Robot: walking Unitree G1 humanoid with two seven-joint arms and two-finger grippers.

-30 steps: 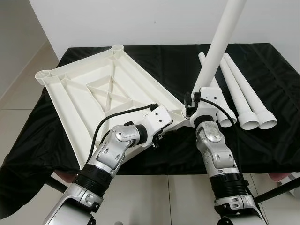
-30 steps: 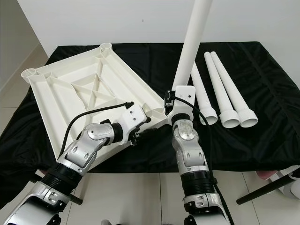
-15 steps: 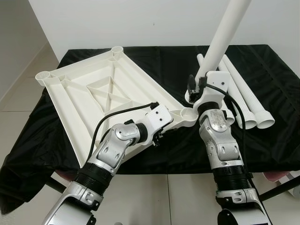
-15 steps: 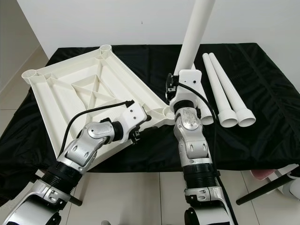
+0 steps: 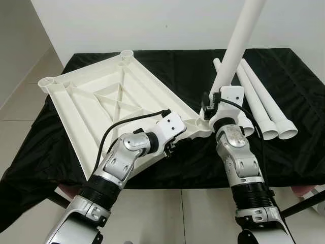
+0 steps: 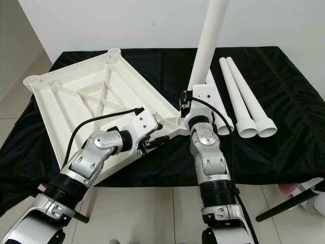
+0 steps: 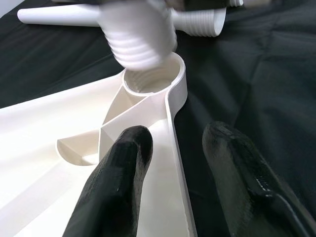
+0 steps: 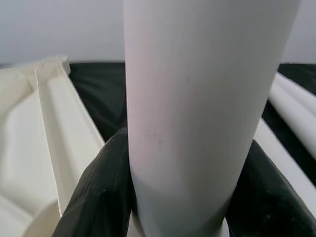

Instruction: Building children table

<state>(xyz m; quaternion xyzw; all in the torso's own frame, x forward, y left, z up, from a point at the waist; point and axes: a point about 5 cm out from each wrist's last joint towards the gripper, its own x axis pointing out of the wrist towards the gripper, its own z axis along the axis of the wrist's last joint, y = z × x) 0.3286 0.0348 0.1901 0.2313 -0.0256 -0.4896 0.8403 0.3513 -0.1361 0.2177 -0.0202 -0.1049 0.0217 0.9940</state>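
The white tabletop (image 5: 101,96) lies upside down on a black cloth, its ribs facing up. My right gripper (image 8: 190,168) is shut on a long white leg (image 5: 238,40) and holds it upright, slightly tilted. The leg's threaded end (image 7: 140,39) hovers just over the near corner socket (image 7: 153,81). My left gripper (image 7: 173,138) is open, with one finger inside and one outside the tabletop's rim just short of that socket. Three more legs (image 5: 264,101) lie side by side on the cloth to the right.
The black cloth (image 5: 299,76) covers the whole table and hangs over its front edge. A white wall stands behind it. Tiled floor (image 5: 20,101) shows at the left. A black rod (image 6: 289,203) slants near the floor at the lower right.
Half a second ago the right arm held the leg higher and farther back; it has come down and forward over the corner socket. The left gripper has stayed at the rim.
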